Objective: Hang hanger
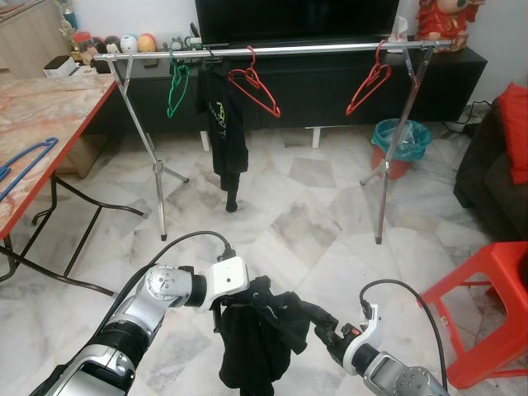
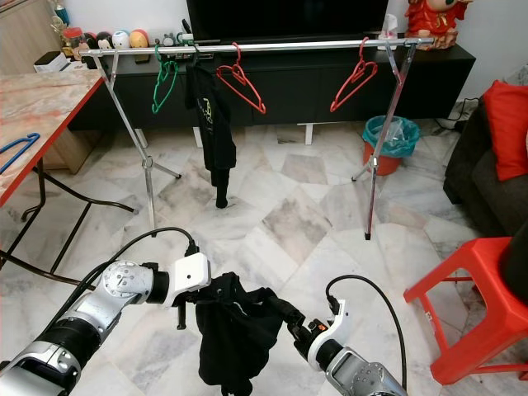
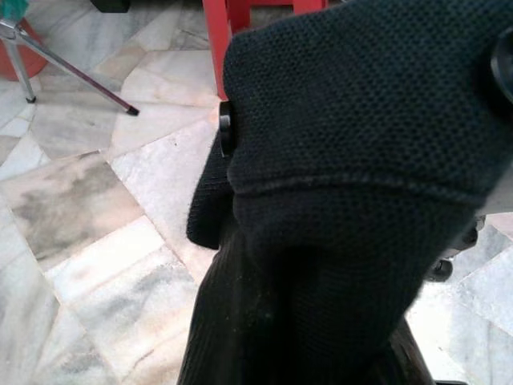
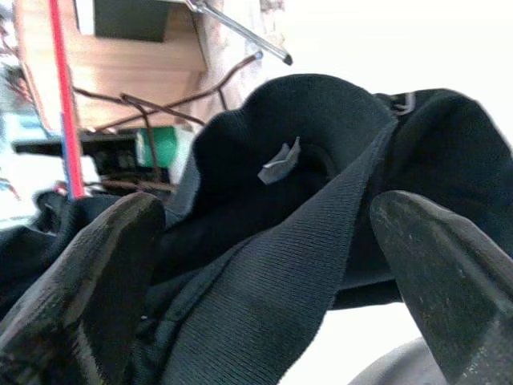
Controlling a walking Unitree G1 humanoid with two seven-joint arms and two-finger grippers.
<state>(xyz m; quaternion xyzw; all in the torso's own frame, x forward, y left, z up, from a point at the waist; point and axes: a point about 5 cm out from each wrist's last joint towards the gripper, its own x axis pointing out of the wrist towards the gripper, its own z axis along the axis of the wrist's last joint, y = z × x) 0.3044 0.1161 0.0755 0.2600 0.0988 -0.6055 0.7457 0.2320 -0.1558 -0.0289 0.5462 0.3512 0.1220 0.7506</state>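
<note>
A rack (image 1: 272, 50) stood ahead on the floor (image 1: 305, 214), carrying a dark shirt (image 1: 224, 132), one green hanger (image 1: 176, 91) and two red hangers (image 1: 256, 89). A black garment (image 1: 256, 334) hung low between both pincers. Left pincer (image 1: 239, 309): cloth-covered, state indeterminable. Right pincer (image 4: 264, 265): fingers apart around a fold.

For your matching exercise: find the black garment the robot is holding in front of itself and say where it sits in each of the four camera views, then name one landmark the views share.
Left eye view: black garment bottom centre, between the two arms.
Right eye view: bottom centre, slightly left.
Left wrist view: close up, covering the right and lower part.
Right wrist view: draped between the right end effector fingers.
Shared landmark: the silver clothes rack; one of its legs shows in the left wrist view.
</note>
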